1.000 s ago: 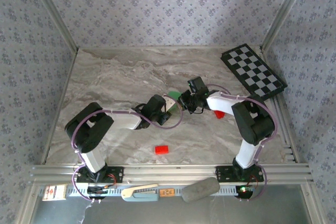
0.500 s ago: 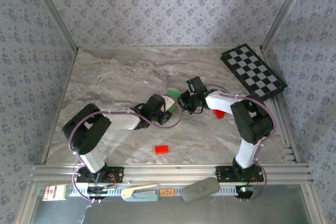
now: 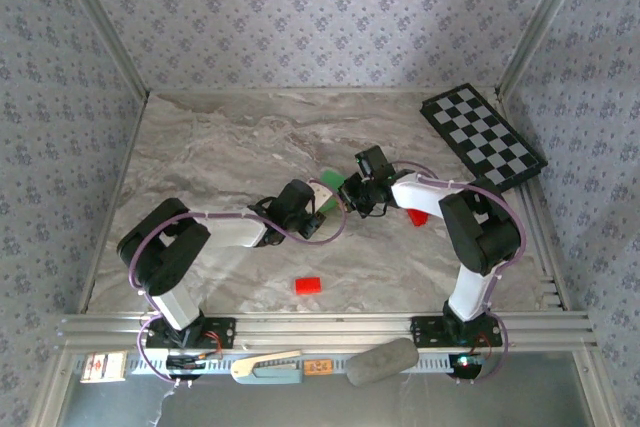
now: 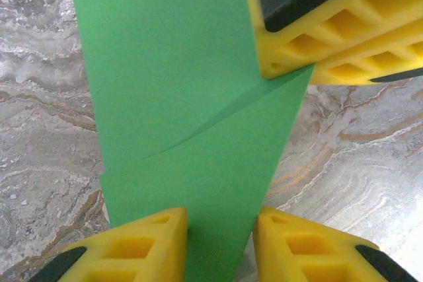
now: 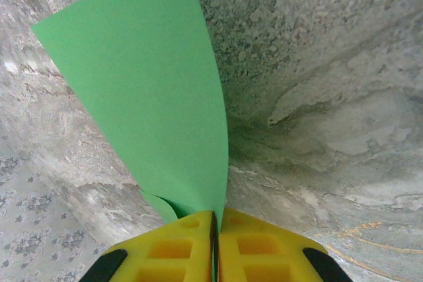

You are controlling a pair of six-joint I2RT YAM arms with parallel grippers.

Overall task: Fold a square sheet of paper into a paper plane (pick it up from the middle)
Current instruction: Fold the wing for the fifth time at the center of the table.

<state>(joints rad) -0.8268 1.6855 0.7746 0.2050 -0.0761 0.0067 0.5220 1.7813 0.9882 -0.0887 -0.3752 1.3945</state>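
Robotics lab cell, aluminium frame (image 3: 320,327), wallpapered walls (image 3: 320,17), marble tabletop (image 3: 220,147)

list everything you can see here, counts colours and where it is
sheet of paper: one, bright green, creased, table middle, between both hands
checkerboard: one, black and grey, far right corner
block: one, red, near middle of table's front edge
wedge-shaped piece: one, red, beside right arm
pad: one, grey, on front rail
table: one, marbled grey
left hand: one, yellow fingers apart, paper's narrow end between them
right hand: one, yellow fingers shut on paper
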